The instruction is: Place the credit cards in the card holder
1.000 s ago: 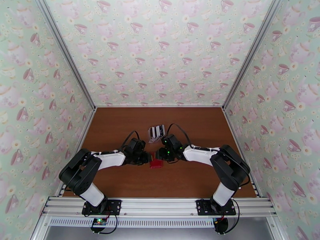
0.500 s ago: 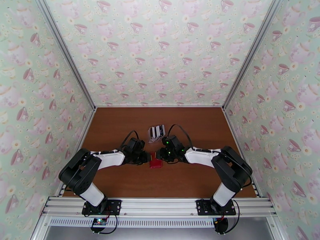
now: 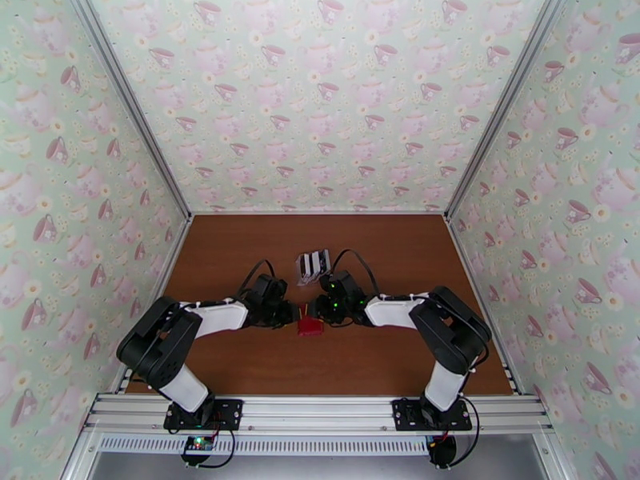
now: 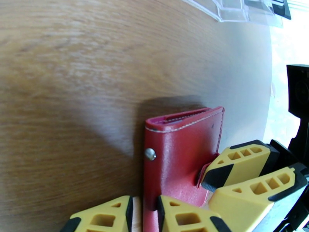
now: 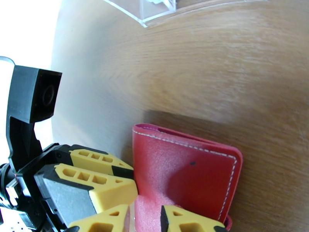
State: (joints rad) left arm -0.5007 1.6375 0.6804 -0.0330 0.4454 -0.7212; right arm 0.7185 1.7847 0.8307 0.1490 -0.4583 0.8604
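Left hand (image 4: 145,205) and right hand (image 5: 145,212), nearly closed, each pinch the card holder (image 4: 179,147).

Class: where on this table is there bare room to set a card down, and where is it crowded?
Free: the far strip between clear rack and back wall; the near strip between the arms and the rail; the far corners. Crowded: the centre, where left gripper and right gripper clamp the card holder just in front of the rack.

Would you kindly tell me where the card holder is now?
In the top view, the card holder sits mid-table between the left claw and the right claw, both gripping it, on the near side of the clear rack.
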